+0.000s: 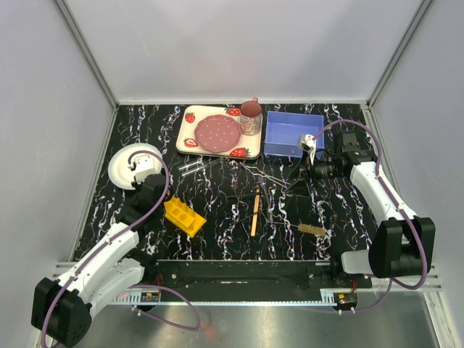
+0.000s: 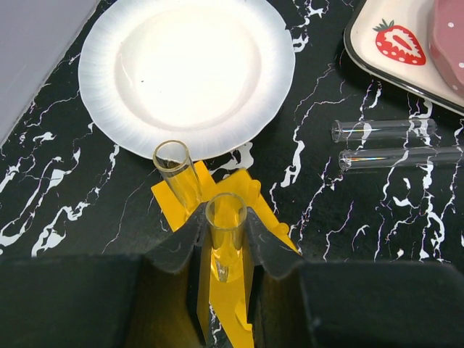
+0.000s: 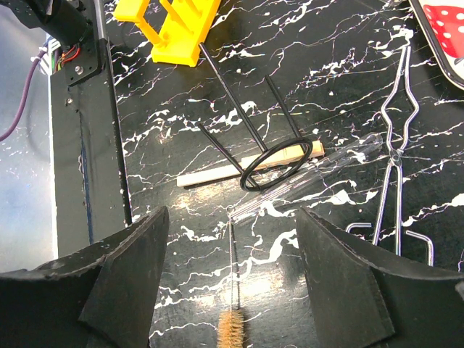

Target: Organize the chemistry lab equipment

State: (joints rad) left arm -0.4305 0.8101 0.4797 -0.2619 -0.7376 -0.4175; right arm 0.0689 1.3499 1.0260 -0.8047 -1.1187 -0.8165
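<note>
We see the left gripper pinching a clear glass tube upright over the yellow plastic rack with round holes, the right gripper spread wide well right of that rack; a tilted release could miss the hole and topple the tube.

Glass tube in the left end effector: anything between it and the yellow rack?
Nothing visible does. The left end effector holds the tube upright at the yellow rack; another tube standing in the rack is beside it, not under it.
</note>
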